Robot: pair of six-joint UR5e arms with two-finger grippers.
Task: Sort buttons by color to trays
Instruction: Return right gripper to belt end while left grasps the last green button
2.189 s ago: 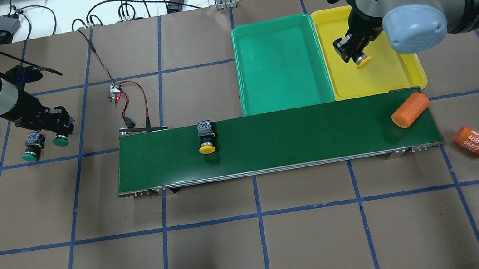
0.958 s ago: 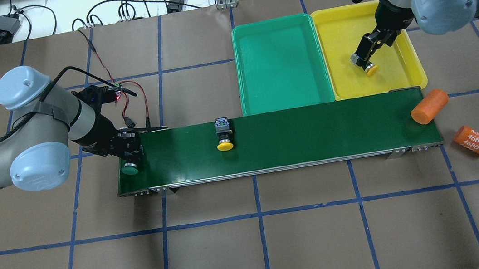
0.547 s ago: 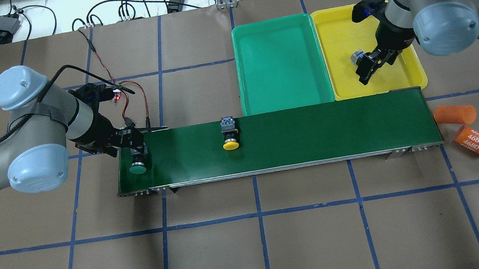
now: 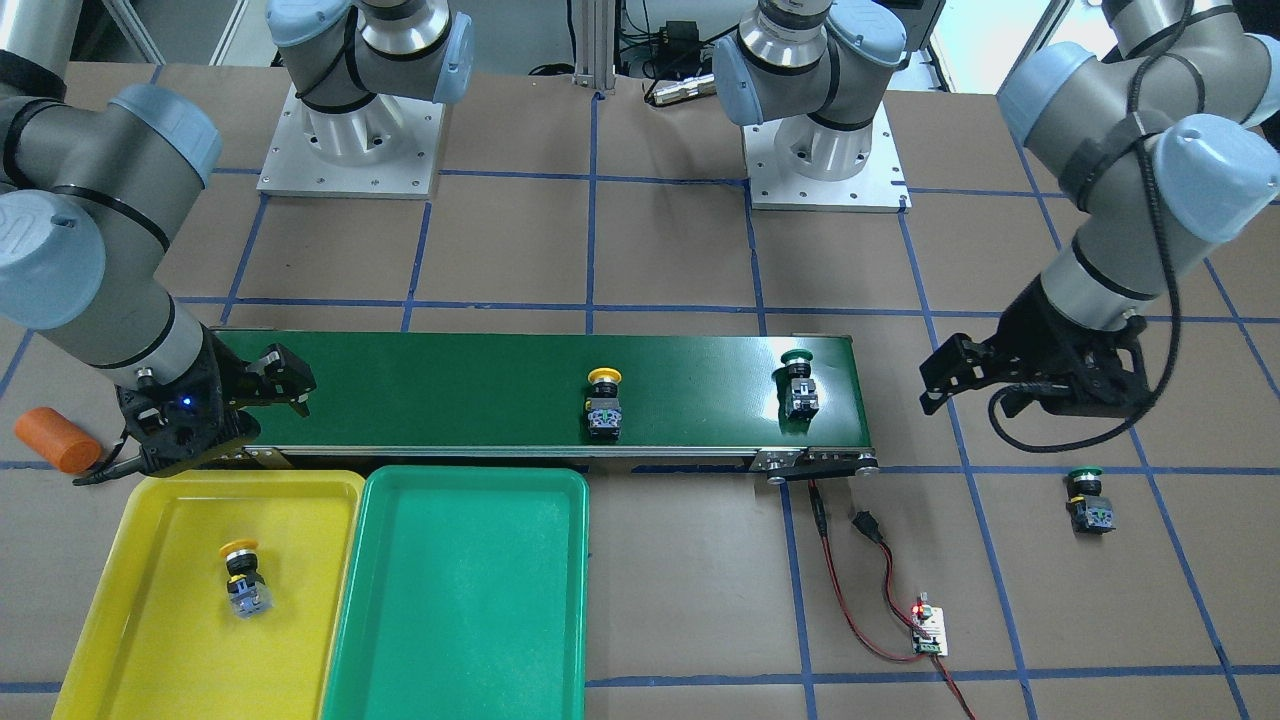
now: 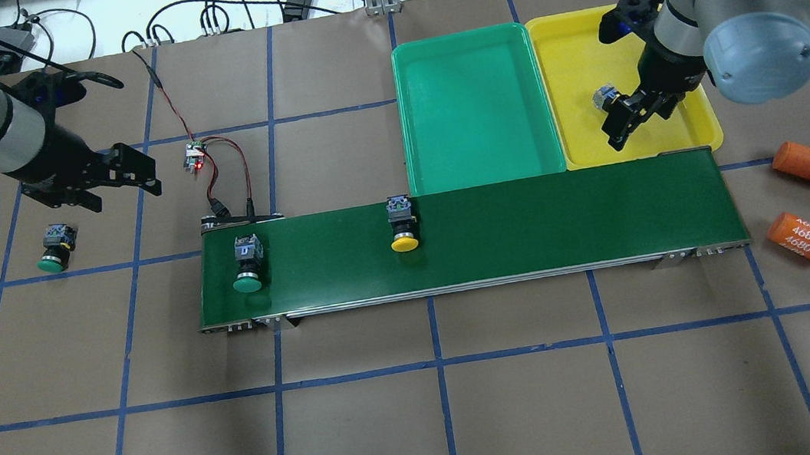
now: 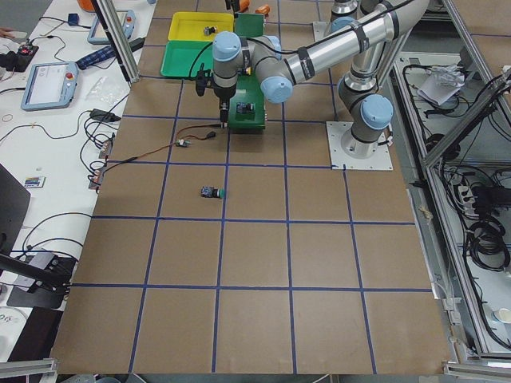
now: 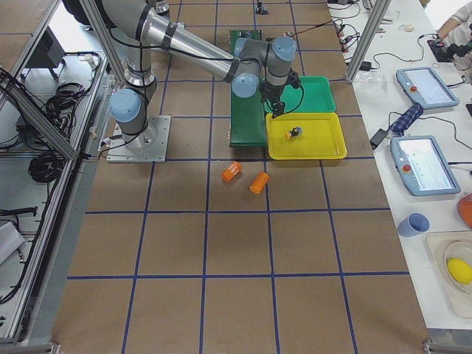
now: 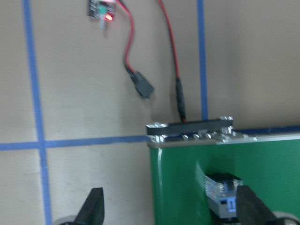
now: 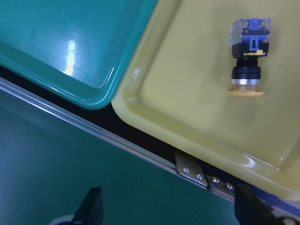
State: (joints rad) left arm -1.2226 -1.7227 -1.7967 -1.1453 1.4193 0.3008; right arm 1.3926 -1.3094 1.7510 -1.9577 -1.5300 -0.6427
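One yellow button (image 4: 240, 580) lies in the yellow tray (image 5: 569, 53); in the right wrist view it (image 9: 248, 56) lies on its side. My right gripper (image 5: 616, 130) is open and empty over the tray's near edge, beside the button. The green tray (image 5: 475, 103) holds nothing. A second yellow button (image 5: 403, 228) and a green button (image 5: 247, 262) lie on the dark green conveyor belt (image 5: 567, 223). Another green button (image 5: 52, 248) lies on the table at the left. My left gripper (image 5: 143, 171) is open and empty, between the two green buttons.
Two orange cylinders (image 5: 807, 163) (image 5: 803, 238) lie on the table off the belt's right end. A small circuit board (image 5: 193, 157) with red wires sits behind the belt's left end. Cables and controllers lie beyond the far table edge.
My left gripper let go of the green button on the belt's left end and drew back to the left. The yellow button on the belt moved slightly right. One orange cylinder rolled right.
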